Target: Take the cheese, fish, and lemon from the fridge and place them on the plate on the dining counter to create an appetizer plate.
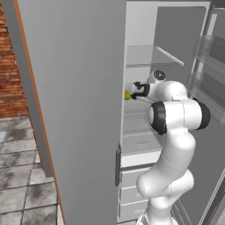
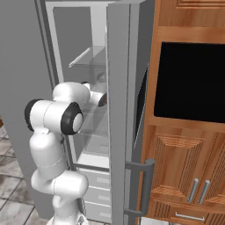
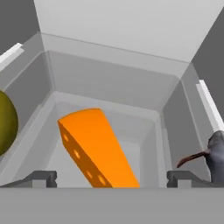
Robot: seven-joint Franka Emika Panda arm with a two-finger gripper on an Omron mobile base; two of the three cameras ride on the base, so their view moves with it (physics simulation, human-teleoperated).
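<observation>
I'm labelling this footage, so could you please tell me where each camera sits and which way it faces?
Left base view: behind the arm to its left, facing the open fridge; white arm rises lower right, lemon beside the hand.
Right base view: behind the arm to its right, facing the same fridge beside wooden cabinets; arm rises lower left.
Hand view: on the hand, looking along the open end effector at the cheese; lemon at left edge.
Both base views share fridge and arm.
</observation>
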